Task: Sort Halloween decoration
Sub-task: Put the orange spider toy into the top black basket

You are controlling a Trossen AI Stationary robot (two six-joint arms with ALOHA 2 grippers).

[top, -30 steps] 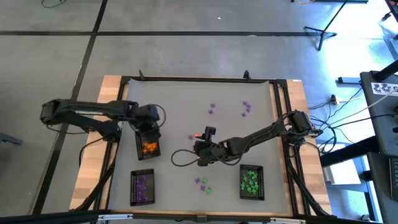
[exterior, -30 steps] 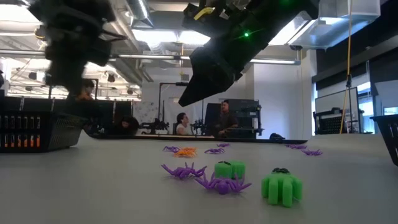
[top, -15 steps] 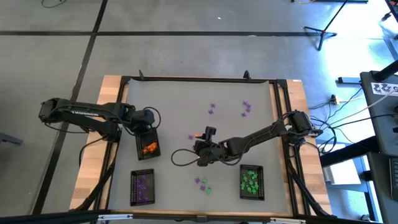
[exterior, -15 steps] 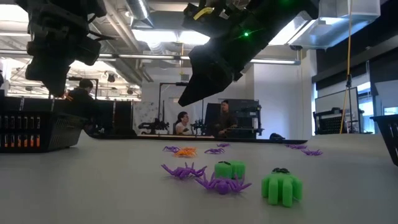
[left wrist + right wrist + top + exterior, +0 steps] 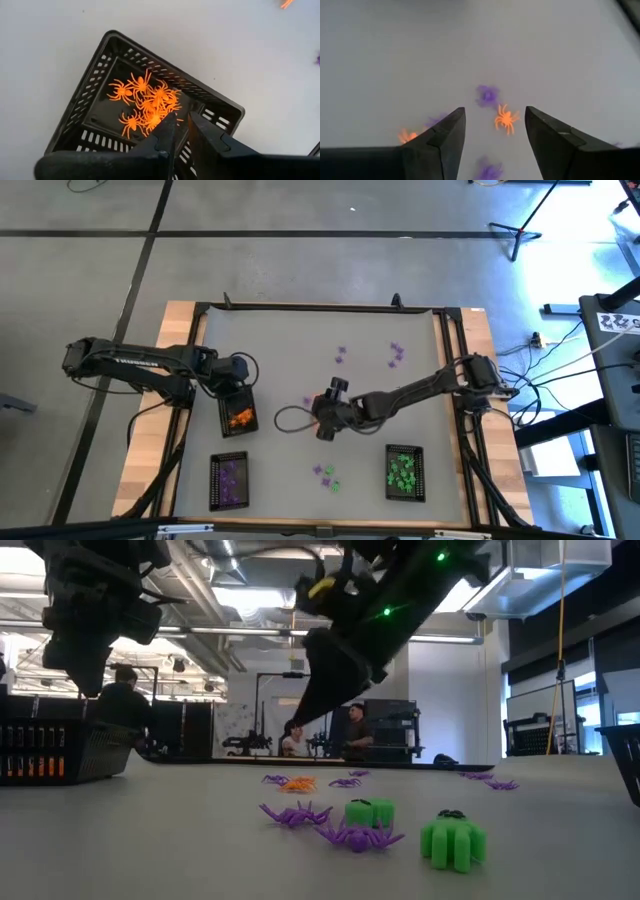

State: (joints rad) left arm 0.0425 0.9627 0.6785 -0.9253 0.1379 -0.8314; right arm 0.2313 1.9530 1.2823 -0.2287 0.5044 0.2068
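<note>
The Halloween decoration is small plastic spiders and blobs. A heap of orange spiders (image 5: 147, 102) lies in a black mesh tray (image 5: 80, 102) at the table's left. My left gripper (image 5: 182, 120) hangs just above that tray's rim (image 5: 238, 402), its fingers a narrow gap apart with nothing between them. My right gripper (image 5: 495, 112) stands open above the table's middle (image 5: 325, 402). It slants down over a loose orange spider (image 5: 506, 119) and a purple one (image 5: 487, 95), which lie on the table below the gap.
A tray of purple pieces (image 5: 229, 480) and a tray of green pieces (image 5: 404, 471) stand near the front edge. Loose purple spiders (image 5: 397, 354) lie toward the far right, and green (image 5: 453, 838) and purple (image 5: 357, 835) pieces lie near the front. People show beyond the table.
My right gripper has gone a little toward the table's far edge, rolling slightly, and now hangs over the loose orange and purple spiders in the middle. It has stayed open.
</note>
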